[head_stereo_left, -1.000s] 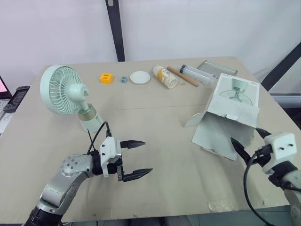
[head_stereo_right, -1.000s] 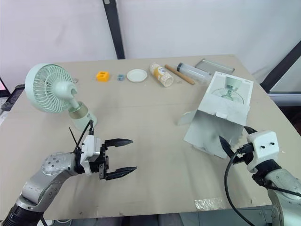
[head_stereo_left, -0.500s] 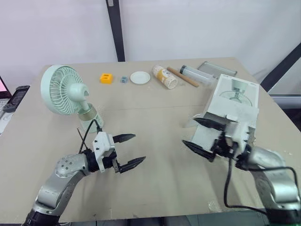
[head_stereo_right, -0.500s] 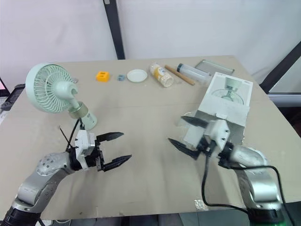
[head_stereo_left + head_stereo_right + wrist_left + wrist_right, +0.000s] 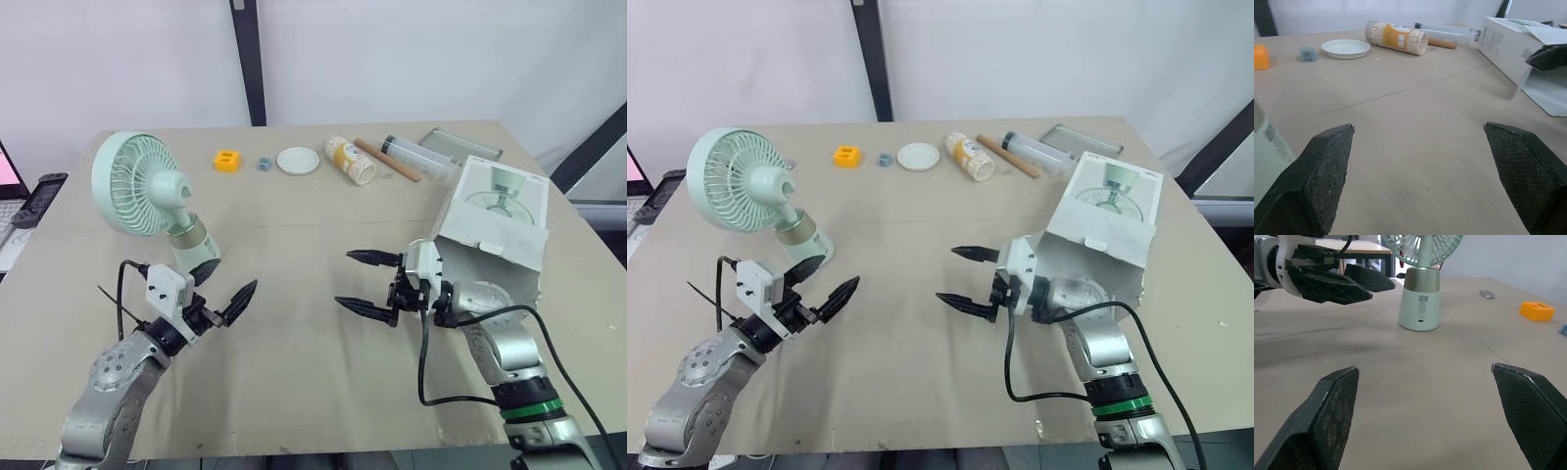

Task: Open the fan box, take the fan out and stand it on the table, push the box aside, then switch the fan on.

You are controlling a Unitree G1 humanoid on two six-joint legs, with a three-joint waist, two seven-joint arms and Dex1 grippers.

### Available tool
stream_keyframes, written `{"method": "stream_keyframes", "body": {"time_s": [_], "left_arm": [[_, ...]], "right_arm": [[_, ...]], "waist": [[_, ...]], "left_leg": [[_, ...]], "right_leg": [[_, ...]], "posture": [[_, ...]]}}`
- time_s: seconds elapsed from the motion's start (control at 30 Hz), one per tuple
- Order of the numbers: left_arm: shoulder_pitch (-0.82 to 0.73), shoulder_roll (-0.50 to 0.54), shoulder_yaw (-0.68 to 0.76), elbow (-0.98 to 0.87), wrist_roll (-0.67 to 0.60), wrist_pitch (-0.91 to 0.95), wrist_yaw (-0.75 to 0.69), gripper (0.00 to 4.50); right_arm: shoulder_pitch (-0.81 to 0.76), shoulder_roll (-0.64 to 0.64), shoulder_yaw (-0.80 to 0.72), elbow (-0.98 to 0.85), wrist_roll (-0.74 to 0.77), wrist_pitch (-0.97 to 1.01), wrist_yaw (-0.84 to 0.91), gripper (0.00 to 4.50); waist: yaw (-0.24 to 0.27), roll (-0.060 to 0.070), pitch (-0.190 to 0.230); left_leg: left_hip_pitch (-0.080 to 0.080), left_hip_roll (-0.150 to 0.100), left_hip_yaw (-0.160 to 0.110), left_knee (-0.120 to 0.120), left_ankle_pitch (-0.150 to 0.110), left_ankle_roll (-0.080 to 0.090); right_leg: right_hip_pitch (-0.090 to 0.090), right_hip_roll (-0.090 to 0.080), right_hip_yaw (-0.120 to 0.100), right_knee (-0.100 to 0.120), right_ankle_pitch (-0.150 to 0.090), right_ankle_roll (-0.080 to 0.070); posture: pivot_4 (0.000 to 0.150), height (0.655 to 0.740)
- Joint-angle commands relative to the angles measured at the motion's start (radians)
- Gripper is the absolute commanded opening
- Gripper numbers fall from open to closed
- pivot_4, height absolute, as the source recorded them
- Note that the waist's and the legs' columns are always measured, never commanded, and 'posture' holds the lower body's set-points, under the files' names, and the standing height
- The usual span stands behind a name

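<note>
The pale green fan (image 5: 147, 186) stands upright on the left of the table, its base (image 5: 1420, 303) clear of both grippers. My left gripper (image 5: 230, 304) is open just in front and to the right of that base, holding nothing. The white fan box (image 5: 495, 211) lies at the right with its flap hanging open toward the table's middle. My right gripper (image 5: 345, 280) is open and empty, reaching left from in front of the box, fingers pointing at the fan. In the right wrist view my left gripper (image 5: 1337, 281) hangs beside the fan.
Along the back edge lie an orange block (image 5: 227, 161), a small blue block (image 5: 263, 164), a white dish (image 5: 297, 161), a lying bottle (image 5: 350, 161), a wooden stick (image 5: 385, 160), a clear tube (image 5: 416, 155) and a metal tray (image 5: 460, 145).
My right arm swung from the front right edge, past the box, out toward the table's middle. My left gripper drew back left, closer to the fan's base.
</note>
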Motion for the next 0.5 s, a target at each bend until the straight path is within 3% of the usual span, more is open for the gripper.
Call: {"method": "stream_keyframes", "body": {"time_s": [0.03, 0.23, 0.5], "left_arm": [[0.043, -0.043, 0.049, -0.085, 0.017, -0.016, 0.096, 4.5], [0.127, -0.102, 0.126, -0.167, 0.013, -0.016, 0.204, 4.5], [0.138, -0.079, 0.264, -0.186, -0.044, -0.007, 0.24, 4.5]], "right_arm": [[-0.014, 0.006, -0.003, -0.002, -0.022, -0.059, 0.005, 4.43], [-0.011, 0.029, 0.002, 0.009, -0.028, -0.08, -0.002, 4.43], [-0.048, 0.063, 0.013, 0.048, -0.047, -0.095, -0.01, 4.43]], "waist": [[0.0, 0.0, 0.0], [0.0, 0.0, 0.0], [0.0, 0.0, 0.0]], "left_leg": [[0.0, 0.0, 0.0, 0.0, 0.0, 0.0], [0.0, 0.0, 0.0, 0.0, 0.0, 0.0], [0.0, 0.0, 0.0, -0.001, 0.0, -0.001]], "right_leg": [[0.0, 0.0, 0.0, 0.0, 0.0, 0.0], [0.0, 0.0, 0.0, -0.001, 0.0, 0.0], [0.0, 0.0, 0.0, -0.001, 0.0, 0.0]], "posture": [[0.15, 0.74], [0.15, 0.74], [0.15, 0.74]]}}
